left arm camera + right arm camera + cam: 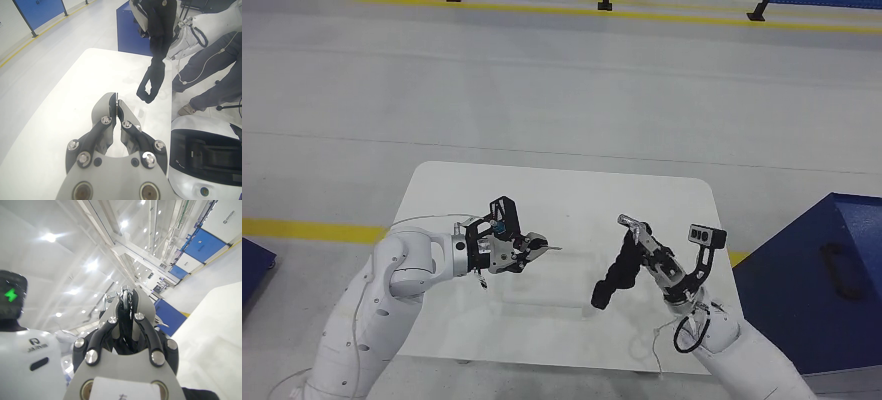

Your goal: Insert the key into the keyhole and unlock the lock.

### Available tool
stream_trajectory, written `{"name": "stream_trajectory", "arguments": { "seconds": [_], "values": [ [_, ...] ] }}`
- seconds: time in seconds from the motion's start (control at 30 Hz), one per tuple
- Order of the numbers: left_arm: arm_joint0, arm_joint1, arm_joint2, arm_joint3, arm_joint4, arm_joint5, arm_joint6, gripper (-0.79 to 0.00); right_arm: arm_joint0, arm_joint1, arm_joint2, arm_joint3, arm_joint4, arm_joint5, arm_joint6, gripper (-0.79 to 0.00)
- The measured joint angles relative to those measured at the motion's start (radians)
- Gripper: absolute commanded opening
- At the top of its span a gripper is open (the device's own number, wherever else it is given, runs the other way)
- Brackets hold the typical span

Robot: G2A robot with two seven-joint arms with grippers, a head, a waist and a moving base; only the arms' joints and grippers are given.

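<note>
Key (550, 247) pinched tight in the left jaws over the middle of the table (442, 200), blade pointing straight across at the lock (620, 268), which dangles near from the right jaws, clamped on its top.

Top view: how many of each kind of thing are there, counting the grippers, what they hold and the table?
Grippers: 2, left gripper and right gripper
Keys: 1, key pinched in the left gripper
Locks: 1, black lock hanging from the right gripper
Tables: 1, white table
Total: 5
</note>
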Motion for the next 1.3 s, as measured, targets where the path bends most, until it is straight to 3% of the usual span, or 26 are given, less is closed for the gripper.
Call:
{"name": "stream_trajectory", "arguments": {
  "seconds": [0.1, 0.3, 0.4, 0.5, 0.63, 0.73, 0.83, 0.97, 1.1, 1.3],
  "values": [
    [0.000, 0.000, 0.000, 0.000, 0.000, 0.000, 0.000, -0.785, 0.000, 0.000, 0.000, 0.001, 0.125, 0.000, 0.000, -0.785],
    [0.000, 0.000, 0.000, 0.000, 0.000, 0.000, 0.000, -0.785, -0.008, -0.003, -0.004, -0.011, -0.061, 0.011, -0.052, -0.785],
    [0.000, 0.000, 0.000, 0.000, 0.000, 0.000, 0.000, -0.785, -0.024, -0.003, -0.026, -0.065, 0.049, 0.132, -0.033, -0.785],
    [0.000, 0.000, 0.000, 0.000, 0.000, 0.000, 0.000, -0.785, -0.021, 0.012, 0.004, -0.041, 0.346, 0.280, 0.189, -0.785],
    [0.000, 0.000, 0.000, 0.000, 0.000, 0.000, 0.000, -0.785, -0.032, 0.027, 0.088, 0.035, 0.714, 0.505, 0.668, -0.785],
    [0.000, 0.000, 0.000, 0.000, 0.000, 0.000, 0.000, -0.785, -0.036, 0.036, 0.142, 0.079, 0.857, 0.675, 0.941, -0.785],
    [0.000, 0.000, 0.000, 0.000, 0.000, 0.000, 0.000, -0.785, -0.038, 0.043, 0.188, 0.115, 0.937, 0.839, 1.135, -0.785],
    [0.000, 0.000, 0.000, 0.000, 0.000, 0.000, 0.000, -0.785, -0.038, 0.047, 0.215, 0.142, 0.947, 1.016, 1.275, -0.785],
    [0.000, 0.000, 0.000, 0.000, 0.000, 0.000, 0.000, -0.785, -0.038, 0.042, 0.208, 0.160, 0.926, 1.133, 1.293, -0.785],
    [0.000, 0.000, 0.000, 0.000, 0.000, 0.000, 0.000, -0.785, -0.035, 0.040, 0.210, 0.170, 0.927, 1.129, 1.257, -0.785]
  ]
}}
